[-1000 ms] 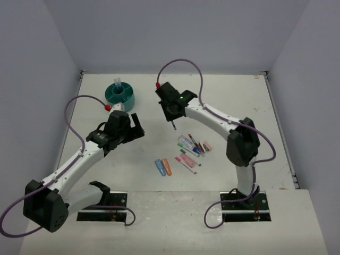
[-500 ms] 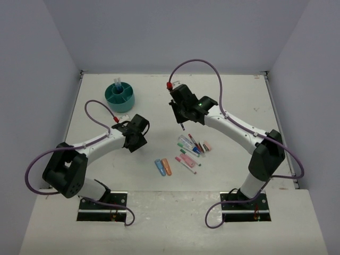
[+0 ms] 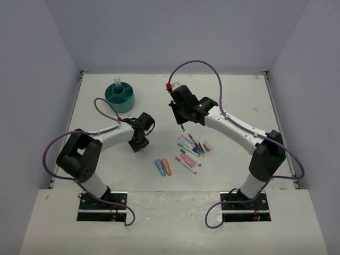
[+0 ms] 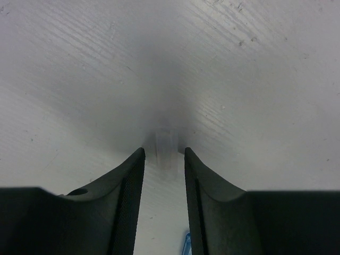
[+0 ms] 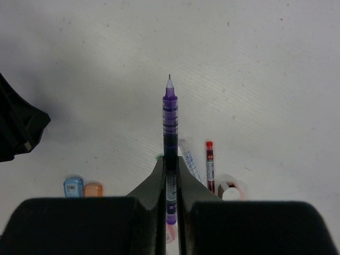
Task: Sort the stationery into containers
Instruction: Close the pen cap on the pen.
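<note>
Toward the upper left of the overhead frame, the round teal tub sits on the white surface with a couple of pale pieces standing up out of it. My left arm was beside that tub a second ago with its jaws spread wide. It has since swung down toward the middle of the frame, and the jaws have narrowed. They now stand partly apart around a small pale, see-through piece on the surface. The left wrist view shows it as a pale blur between the tips that I cannot identify. I judge that drop-off finished and this arm back for another piece.

Lower centre lie a stubby blue piece and an orange one, side by side and not yet sorted.

Right of centre, my right jaws are clamped shut on a purple pen, its tip pointing out ahead. This arm has lifted away from the pile since a second ago and has barely moved in the last half second. I take the pen to be the next thing bound for the tub.

Below and to the right, the remaining markers and pens lie clustered, well apart from the tub, so most of the sorting remains.

The pen barrel carries fine print near my jaws that is too small to read, and no brand shows anywhere.
</note>
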Controlling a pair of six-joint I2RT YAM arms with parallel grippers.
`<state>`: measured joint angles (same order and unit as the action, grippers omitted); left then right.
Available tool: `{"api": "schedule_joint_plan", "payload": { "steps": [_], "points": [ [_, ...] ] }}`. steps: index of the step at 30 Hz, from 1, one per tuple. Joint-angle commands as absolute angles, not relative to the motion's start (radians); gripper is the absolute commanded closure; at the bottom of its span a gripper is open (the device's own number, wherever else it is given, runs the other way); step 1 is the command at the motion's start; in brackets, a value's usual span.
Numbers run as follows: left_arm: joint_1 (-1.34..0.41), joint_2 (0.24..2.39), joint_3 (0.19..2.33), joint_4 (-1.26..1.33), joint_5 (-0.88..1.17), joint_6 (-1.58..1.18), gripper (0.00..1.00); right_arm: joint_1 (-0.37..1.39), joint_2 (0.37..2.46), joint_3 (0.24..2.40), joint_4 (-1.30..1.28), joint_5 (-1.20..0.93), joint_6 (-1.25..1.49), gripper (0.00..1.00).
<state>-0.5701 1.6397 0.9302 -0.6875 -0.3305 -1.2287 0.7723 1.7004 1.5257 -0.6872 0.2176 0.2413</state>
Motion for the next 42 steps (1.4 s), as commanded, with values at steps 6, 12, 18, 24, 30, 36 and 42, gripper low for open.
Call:
{"api": "schedule_joint_plan", "payload": {
  "steps": [6,12,18,24,30,36,42],
  "points": [
    [-0.572,1.682,0.924,-0.685,-0.334,-1.241,0.84,0.772,1.643,1.524,-0.654,0.195,0.218,1.0],
    [-0.572,1.567,0.889,-0.591,-0.337,-1.114,1.0,0.769,1.565,1.41,-0.502,-0.049,0.195,1.0],
    [-0.574,1.272,0.877,-0.508,-0.394,-1.004,1.0,0.771,1.397,1.059,-0.115,-0.379,0.319,1.0],
    [-0.572,1.084,0.919,-0.369,-0.311,-0.838,1.0,0.846,1.254,0.843,0.29,-0.452,0.489,1.0],
    [-0.574,0.897,0.844,-0.037,-0.133,-0.759,1.0,0.923,1.26,0.851,0.382,-0.369,0.569,1.0],
    [-0.574,0.854,0.848,0.019,-0.058,-0.75,1.0,0.925,1.261,0.893,0.351,-0.276,0.566,1.0],
    [-0.575,0.822,0.842,0.047,-0.009,-0.754,1.0,0.923,1.238,0.921,0.321,-0.245,0.518,1.0]
  ]
}}
